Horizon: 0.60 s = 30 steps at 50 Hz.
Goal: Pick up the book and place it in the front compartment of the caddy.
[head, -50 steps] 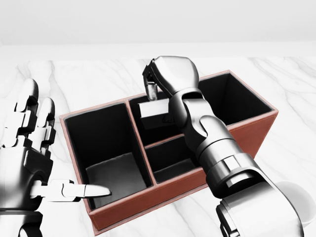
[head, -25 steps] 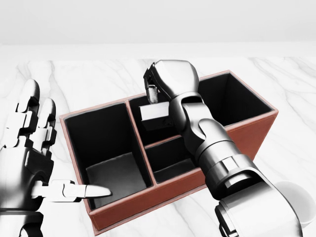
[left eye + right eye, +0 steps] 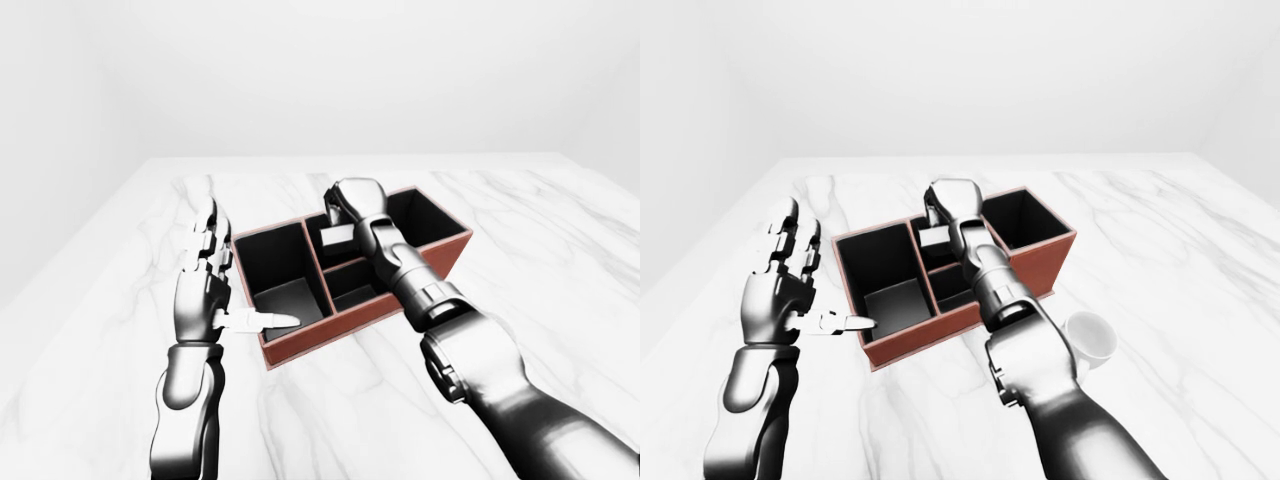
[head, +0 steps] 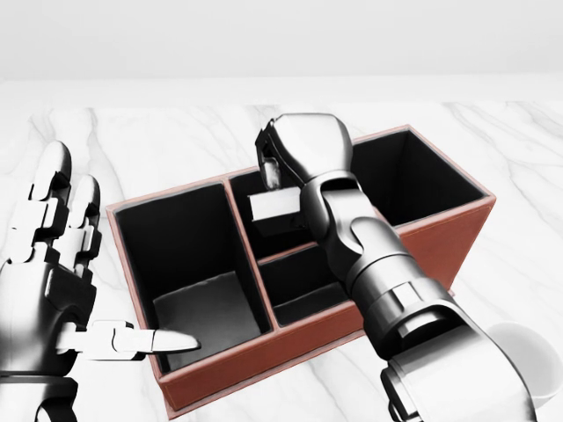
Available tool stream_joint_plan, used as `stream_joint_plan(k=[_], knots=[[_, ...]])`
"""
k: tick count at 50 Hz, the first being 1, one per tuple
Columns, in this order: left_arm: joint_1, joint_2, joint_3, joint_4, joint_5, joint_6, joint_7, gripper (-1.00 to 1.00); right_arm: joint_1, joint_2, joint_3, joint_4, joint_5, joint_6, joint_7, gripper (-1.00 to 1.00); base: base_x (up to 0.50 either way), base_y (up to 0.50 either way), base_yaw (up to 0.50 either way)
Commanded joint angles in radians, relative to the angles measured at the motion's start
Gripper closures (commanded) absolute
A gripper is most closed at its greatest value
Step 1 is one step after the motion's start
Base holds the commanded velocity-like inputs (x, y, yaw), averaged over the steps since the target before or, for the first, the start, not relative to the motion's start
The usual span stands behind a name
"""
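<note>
The red-brown caddy (image 4: pixel 264 362) with black compartments stands on the white marble table (image 4: pixel 158 141). In the head view, my right hand (image 4: pixel 271 172) is shut on a small pale book (image 4: pixel 274 209). It holds the book by its top edge over the upper of the two small middle compartments. The book's lower edge hangs at about rim height. My left hand (image 4: pixel 70 281) is open at the caddy's left end, fingers up. Its thumb (image 4: pixel 167 340) points over the rim of the large left compartment.
A white cup (image 3: pixel 1090 338) stands on the table by the caddy's lower right, close to my right forearm. The caddy's large left (image 4: pixel 198 308) and right (image 4: pixel 413 176) compartments hold nothing I can see. A pale wall rises beyond the table's far edge.
My right hand has sunk a little, bringing the book lower toward the upper middle compartment. The left hand and the caddy have not moved.
</note>
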Motion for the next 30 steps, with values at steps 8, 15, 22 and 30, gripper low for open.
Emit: stream_joint_plan(k=[8,15,22,30], knots=[[0.002,0.0,0.0,-0.011,-0.002,0.0,-0.001,-1.0,-0.008,0.011,-0.01,-0.005,-0.038,0.0,-0.042,1.0,0.0,0.0,0.0],[0.003,0.0,0.0,-0.01,-0.003,0.0,-0.001,-1.0,-0.007,0.014,-0.009,-0.006,-0.042,0.0,-0.044,1.0,0.0,0.0,0.0],[0.003,-0.001,-0.003,-0.007,-0.001,0.0,-0.001,-1.0,-0.003,0.012,-0.006,-0.003,-0.053,0.0,-0.054,1.0,0.0,0.0,0.0],[0.003,-0.001,-0.004,-0.002,-0.001,0.0,0.0,-1.0,-0.002,0.014,-0.007,-0.001,-0.055,0.0,-0.058,1.0,0.0,0.0,0.0]])
